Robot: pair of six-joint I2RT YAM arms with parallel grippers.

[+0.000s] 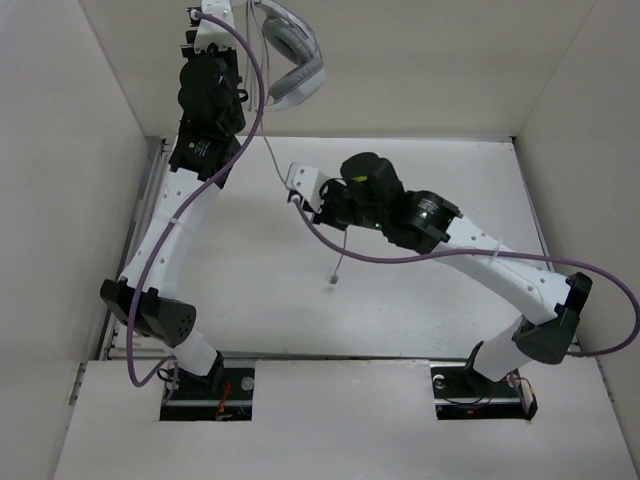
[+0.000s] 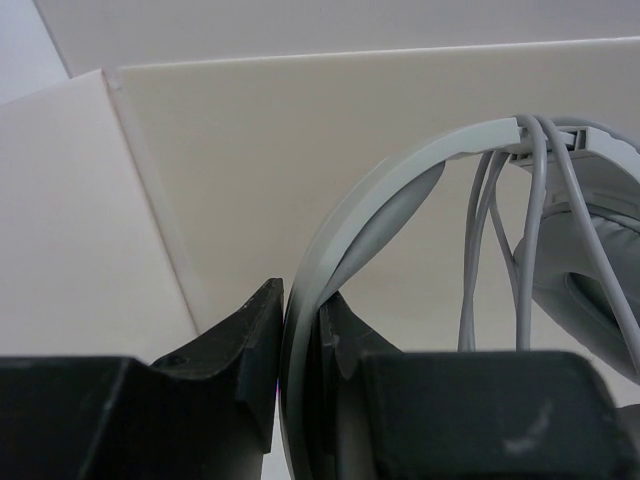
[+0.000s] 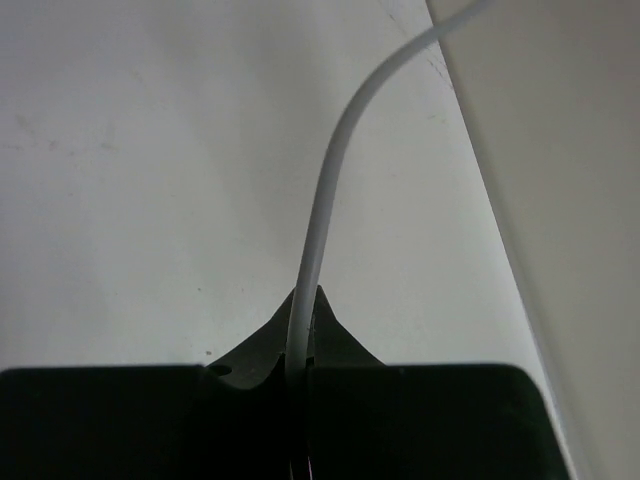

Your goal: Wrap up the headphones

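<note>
pinching the headband point(image 2: 395, 172), the left end effector point(image 2: 300, 320) holds the headphones point(image 1: 295, 60), a few turns of cord point(image 2: 527, 250) on. the right end effector point(image 3: 303, 315) pinches loose cord; winding looks unfinished.

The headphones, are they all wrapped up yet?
Not yet. Done: the left gripper clamps the headphones by the headband and holds them up, with several strands of cord lying over the band. In hand: the right gripper pinches the cord. Left: a loose tail ending in the plug is not wound on yet.
</note>
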